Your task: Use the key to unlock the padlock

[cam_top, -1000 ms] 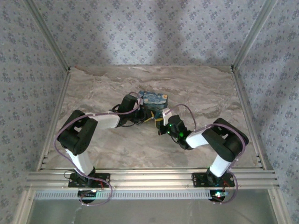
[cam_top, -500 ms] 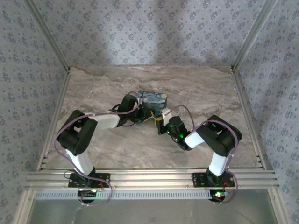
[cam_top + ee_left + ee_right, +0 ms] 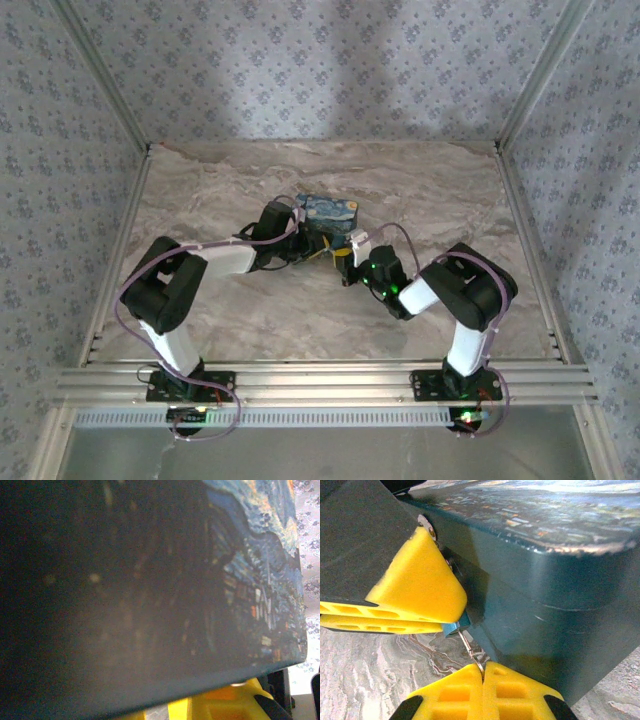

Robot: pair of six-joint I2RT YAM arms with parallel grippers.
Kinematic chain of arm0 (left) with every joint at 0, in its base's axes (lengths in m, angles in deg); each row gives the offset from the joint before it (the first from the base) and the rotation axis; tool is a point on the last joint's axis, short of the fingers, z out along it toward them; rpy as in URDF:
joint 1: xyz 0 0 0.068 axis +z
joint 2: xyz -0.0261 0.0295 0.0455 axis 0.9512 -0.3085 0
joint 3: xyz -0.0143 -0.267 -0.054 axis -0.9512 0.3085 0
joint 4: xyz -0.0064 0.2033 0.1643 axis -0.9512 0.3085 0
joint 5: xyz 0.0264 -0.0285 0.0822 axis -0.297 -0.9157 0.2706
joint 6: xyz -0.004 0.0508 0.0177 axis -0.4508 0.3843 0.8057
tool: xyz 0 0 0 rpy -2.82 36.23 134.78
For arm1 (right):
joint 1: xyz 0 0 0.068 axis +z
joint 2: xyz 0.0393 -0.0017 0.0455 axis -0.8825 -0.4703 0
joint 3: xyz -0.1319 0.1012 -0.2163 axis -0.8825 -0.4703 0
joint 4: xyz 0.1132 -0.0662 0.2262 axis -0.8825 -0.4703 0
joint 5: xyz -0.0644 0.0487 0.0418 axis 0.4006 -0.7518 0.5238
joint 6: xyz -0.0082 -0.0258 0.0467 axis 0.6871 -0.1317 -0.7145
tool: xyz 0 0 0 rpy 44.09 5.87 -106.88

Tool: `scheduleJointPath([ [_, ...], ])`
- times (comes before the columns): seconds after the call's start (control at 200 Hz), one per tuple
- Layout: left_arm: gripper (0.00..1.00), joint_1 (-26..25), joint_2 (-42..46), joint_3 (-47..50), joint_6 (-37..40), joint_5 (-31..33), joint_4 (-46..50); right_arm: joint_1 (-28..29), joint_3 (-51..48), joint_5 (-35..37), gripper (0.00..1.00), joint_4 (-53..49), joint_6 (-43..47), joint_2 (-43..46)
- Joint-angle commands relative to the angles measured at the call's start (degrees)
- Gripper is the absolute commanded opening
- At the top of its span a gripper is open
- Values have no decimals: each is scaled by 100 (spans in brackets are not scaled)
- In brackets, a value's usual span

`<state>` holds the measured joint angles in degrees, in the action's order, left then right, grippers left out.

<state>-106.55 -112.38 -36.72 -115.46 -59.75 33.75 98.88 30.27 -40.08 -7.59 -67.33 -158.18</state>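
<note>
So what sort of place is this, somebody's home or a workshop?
Probably a lab test booth, not a home. A left arm and a right arm are bolted to an aluminium rail at the edge of a marble-patterned table, and wallpapered panels in metal framing close it in.

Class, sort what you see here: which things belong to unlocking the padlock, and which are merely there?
Belonging to the job: padlock, in the left gripper; key, pinched by the shut right gripper.
Merely there: blue painted box; marble table; patterned walls.
</note>
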Motion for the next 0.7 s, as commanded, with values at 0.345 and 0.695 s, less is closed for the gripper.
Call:
scheduleJointPath([
  [0.345, 18, -192, 263, -147, -29, -606, -21, -116, 210, -161, 0, 582, -18, -262],
  [0.695, 17, -188, 257, -169, -6, -626, 23, -170, 249, -99, 0, 645, 25, -217],
])
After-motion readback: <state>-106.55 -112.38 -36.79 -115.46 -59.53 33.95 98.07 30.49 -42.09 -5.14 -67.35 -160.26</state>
